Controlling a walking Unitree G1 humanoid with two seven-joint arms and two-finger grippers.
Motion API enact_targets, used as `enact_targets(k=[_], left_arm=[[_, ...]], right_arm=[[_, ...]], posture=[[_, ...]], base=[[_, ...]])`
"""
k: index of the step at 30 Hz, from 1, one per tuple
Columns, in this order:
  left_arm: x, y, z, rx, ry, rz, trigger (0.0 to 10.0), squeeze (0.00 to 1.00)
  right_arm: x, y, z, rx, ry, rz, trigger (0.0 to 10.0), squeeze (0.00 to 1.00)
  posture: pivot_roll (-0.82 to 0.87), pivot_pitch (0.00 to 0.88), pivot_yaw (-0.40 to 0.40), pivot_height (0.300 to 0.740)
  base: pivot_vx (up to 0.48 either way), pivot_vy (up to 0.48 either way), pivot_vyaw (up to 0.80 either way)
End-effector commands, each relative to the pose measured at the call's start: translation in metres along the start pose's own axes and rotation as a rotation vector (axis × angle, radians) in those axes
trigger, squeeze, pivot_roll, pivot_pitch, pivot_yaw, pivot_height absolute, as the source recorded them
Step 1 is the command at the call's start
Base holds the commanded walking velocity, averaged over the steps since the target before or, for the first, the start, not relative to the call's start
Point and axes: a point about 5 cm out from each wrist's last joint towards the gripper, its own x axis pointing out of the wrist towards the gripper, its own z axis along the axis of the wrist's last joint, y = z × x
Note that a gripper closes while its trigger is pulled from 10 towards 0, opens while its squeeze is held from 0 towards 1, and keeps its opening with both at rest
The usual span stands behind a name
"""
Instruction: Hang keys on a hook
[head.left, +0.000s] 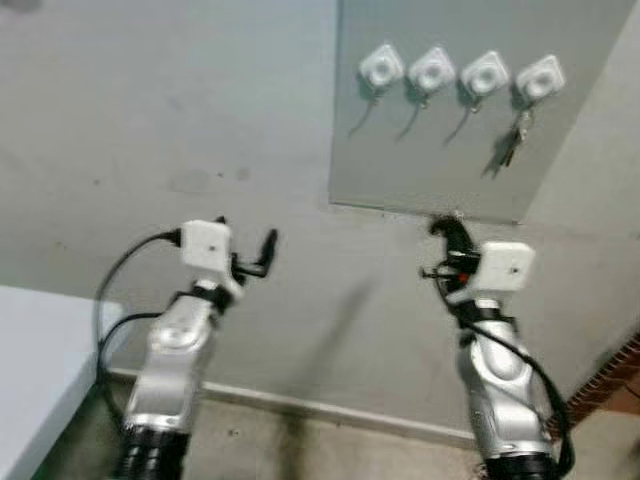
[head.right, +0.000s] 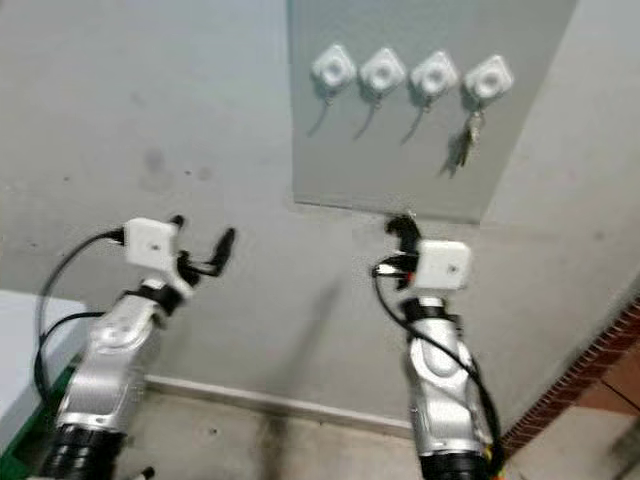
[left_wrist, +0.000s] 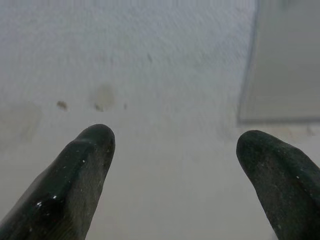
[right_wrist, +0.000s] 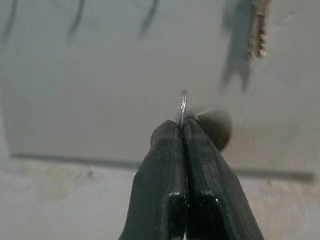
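The left gripper (head.left: 258, 252) hovers below and left of the panel (head.left: 400, 150), fingers apart and empty. The right gripper (right_wrist: 182, 125), just under the panel's lower edge, pinches a thin metal ring (right_wrist: 183, 106). Keys (head.left: 515, 140) hang from the rightmost hook (head.left: 540, 78).

It looks like a home entry corner: a plain grey wall (head.left: 150, 130) carries a panel (head.left: 440, 150) with four white hooks (head.left: 381, 67), a skirting board (head.left: 330, 408) below, and brick (head.left: 610, 380) at far right.

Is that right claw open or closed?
Shut: the right gripper has its jaws pressed together on a thin metal ring.
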Motion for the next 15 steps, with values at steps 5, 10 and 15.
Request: enact_targets(k=[5, 10, 15], left_arm=[[0.002, 0.007, 0.011, -0.002, -0.044, 0.037, 10.0, 0.0], [0.006, -0.004, 0.02, 0.016, -0.07, -0.023, 10.0, 0.0], [0.012, -0.02, 0.033, 0.032, -0.116, -0.128, 10.0, 0.0]], right_arm=[[0.005, 0.013, 0.004, 0.03, -0.008, 0.055, 10.0, 0.0], [0.007, 0.017, 0.005, 0.039, 0.0, 0.118, 10.0, 0.0], [0.015, 0.021, 0.013, 0.04, -0.01, 0.226, 10.0, 0.0]], posture=[[-0.03, 0.0, -0.005, 0.74], [-0.03, 0.0, -0.007, 0.74], [-0.03, 0.0, -0.009, 0.74]], base=[[0.0, 0.0, 0.0], [0.0, 0.0, 0.0], [0.0, 0.0, 0.0]])
